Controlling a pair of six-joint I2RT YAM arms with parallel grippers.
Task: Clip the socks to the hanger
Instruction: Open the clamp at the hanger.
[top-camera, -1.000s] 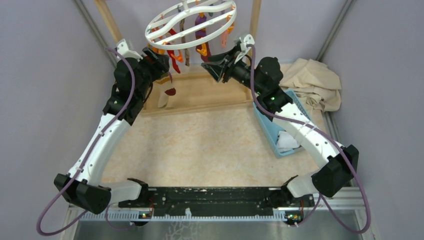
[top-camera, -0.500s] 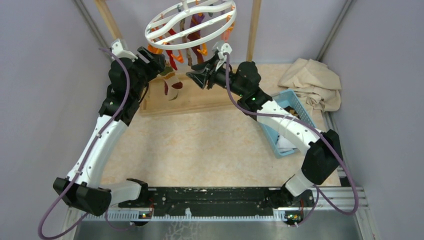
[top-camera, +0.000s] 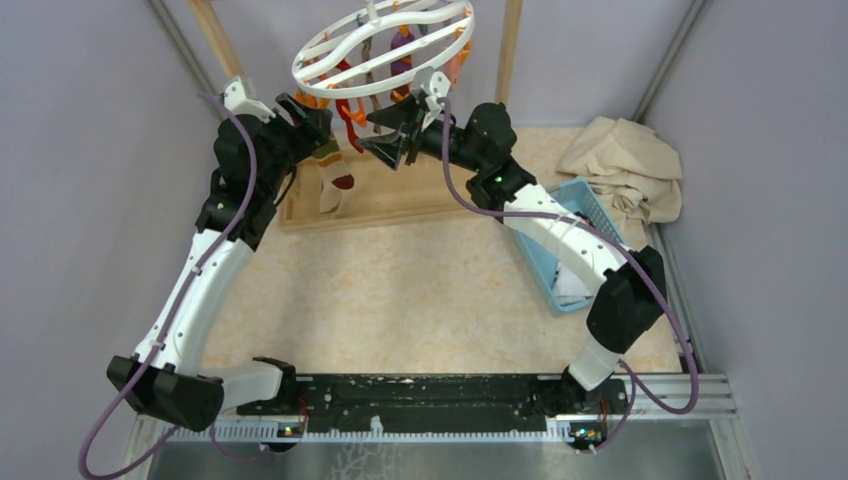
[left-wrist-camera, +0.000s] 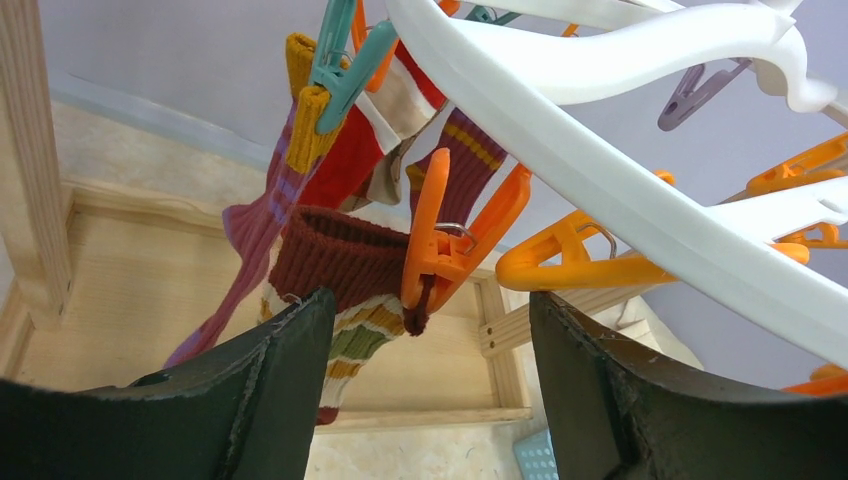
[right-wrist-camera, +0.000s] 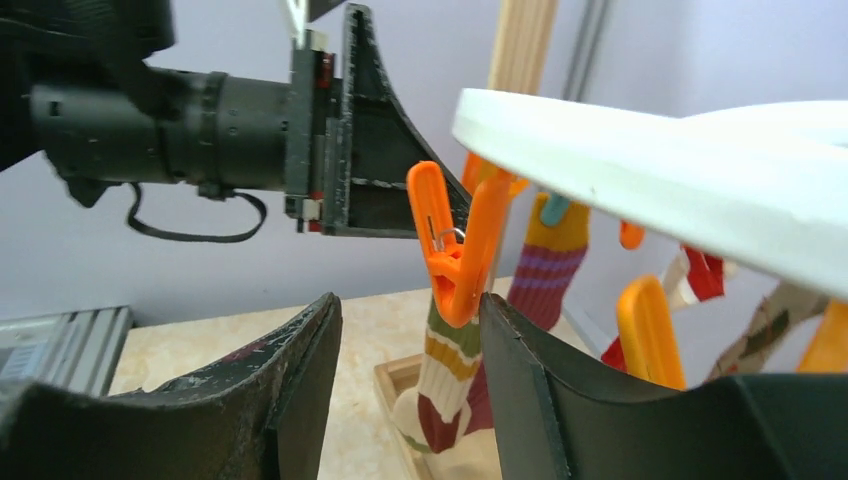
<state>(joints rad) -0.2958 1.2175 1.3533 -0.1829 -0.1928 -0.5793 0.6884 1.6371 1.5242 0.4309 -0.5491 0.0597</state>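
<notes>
Both your grippers are up at the far end, just under the hanger (top-camera: 330, 84), which hangs over the wooden frame (top-camera: 420, 195).

Your left gripper (top-camera: 320, 122) sits under the hanger's left rim with its jaws wide apart and nothing between the pads. On the left wrist view an orange peg (left-wrist-camera: 445, 240) hangs in the gap between the two fingers (left-wrist-camera: 270, 380). The brown cuff of a striped sock (left-wrist-camera: 335, 262) sits right against the peg's lower tip. It looks nipped there, though I can't tell for sure. That sock dangles below the rim, over the frame.

Your right gripper (top-camera: 386, 140) is just right of it and faces the left one, jaws spread and gripping nothing. The same orange peg shows beyond its fingertips (no contact visible).

More socks hang from the ring. There's a purple-striped one under a teal peg (left-wrist-camera: 345, 55), and a red and cream one further back.

A blue basket (top-camera: 530, 255) sits on the right of the table, with a beige cloth (top-camera: 625, 165) beyond it.
</notes>
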